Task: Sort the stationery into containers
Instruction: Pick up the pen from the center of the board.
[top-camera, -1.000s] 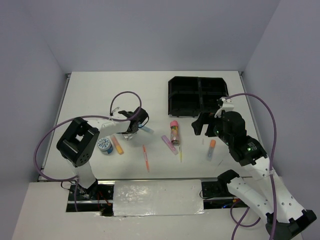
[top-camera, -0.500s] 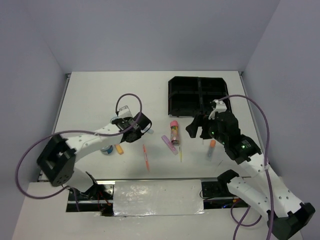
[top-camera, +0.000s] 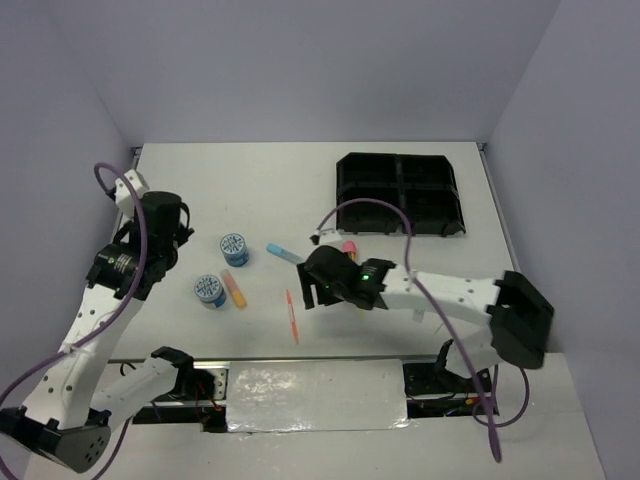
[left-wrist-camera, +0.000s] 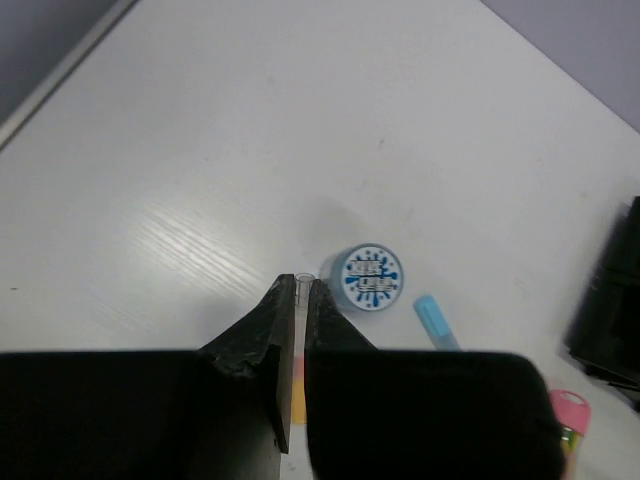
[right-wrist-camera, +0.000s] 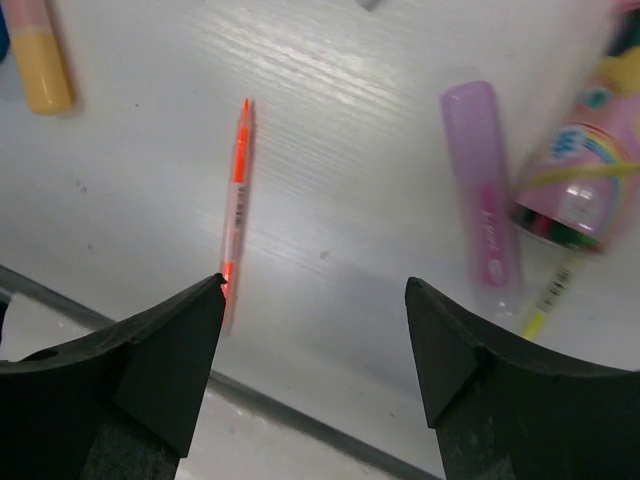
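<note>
Pen (right-wrist-camera: 237, 190), thin orange, on woodgrain tbl (right-wrist-camera: 340, 120)

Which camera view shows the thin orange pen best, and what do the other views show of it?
The right wrist view: the orange pen appears there large and sharp, with nearly its whole length in sight. The top view shows the pen whole, but only as a small thin line. In the left wrist view I cannot make it out.

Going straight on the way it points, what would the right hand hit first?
The right hand would likely meet bare table between the orange pen and purple marker; its pen-side finger may clip the pen's end. Depth unclear.
</note>
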